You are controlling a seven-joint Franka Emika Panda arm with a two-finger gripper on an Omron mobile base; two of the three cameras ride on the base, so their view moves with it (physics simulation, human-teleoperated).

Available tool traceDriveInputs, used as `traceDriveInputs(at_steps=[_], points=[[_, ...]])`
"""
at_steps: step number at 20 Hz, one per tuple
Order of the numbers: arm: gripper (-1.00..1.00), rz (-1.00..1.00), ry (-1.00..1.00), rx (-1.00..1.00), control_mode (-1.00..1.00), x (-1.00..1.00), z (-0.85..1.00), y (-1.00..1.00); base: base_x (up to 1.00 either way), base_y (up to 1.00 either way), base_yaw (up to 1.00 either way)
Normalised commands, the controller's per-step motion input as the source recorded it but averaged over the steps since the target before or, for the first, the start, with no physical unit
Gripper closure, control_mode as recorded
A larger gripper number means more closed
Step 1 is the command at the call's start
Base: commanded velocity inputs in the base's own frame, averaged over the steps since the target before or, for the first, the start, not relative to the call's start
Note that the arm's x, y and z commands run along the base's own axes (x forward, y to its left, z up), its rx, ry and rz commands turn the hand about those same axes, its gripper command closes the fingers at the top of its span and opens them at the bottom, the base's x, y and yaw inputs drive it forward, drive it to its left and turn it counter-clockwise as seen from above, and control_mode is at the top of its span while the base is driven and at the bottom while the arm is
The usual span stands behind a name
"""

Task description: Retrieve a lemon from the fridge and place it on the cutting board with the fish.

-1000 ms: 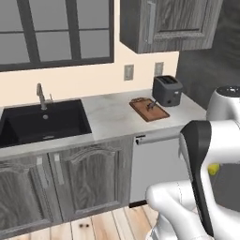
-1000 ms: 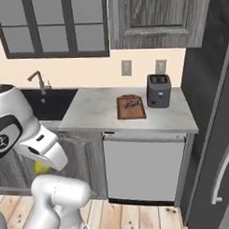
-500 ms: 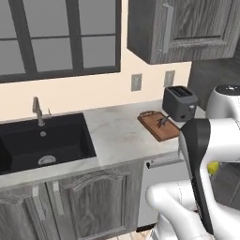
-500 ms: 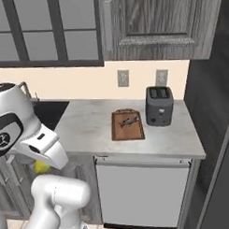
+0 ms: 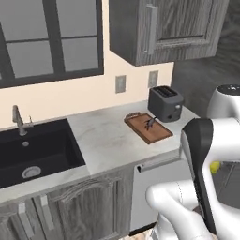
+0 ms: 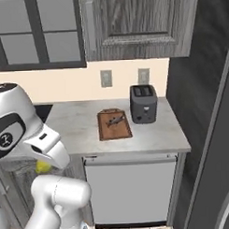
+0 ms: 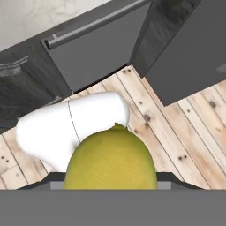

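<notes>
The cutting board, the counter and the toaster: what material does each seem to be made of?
Cutting board: probably wood, with a matte reddish-brown face, a raised rim and a handle cut-out.
Counter: looks like pale polished stone, maybe marble, given the faint grey veins.
Toaster: dark grey and smooth, either metal or plastic; the render leaves that open.

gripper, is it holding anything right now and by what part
Yes: the gripper holds the lemon, jaws on either side of its body. The contact points are hidden at the bottom of the hand view.
</notes>
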Motion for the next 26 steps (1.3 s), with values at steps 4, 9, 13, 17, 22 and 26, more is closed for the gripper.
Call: traceDriveInputs(at_steps=[4, 9, 13, 17, 22, 26], points=[[1.00, 0.00, 0.00, 0.00, 1.00, 0.00, 0.00, 0.00, 0.01, 0.00, -0.41], [1.00, 0.00, 0.00, 0.00, 1.00, 0.00, 0.00, 0.00, 0.18, 0.07, -0.32], [1.00, 0.00, 0.00, 0.00, 1.00, 0.00, 0.00, 0.00, 0.35, 0.26, -0.17], [1.00, 0.00, 0.00, 0.00, 1.00, 0.00, 0.00, 0.00, 0.65, 0.05, -0.04], [1.00, 0.00, 0.00, 0.00, 1.00, 0.00, 0.00, 0.00, 0.52, 0.00, 0.00], [1.00, 0.00, 0.00, 0.00, 1.00, 0.00, 0.00, 0.00, 0.09, 0.00, 0.00]])
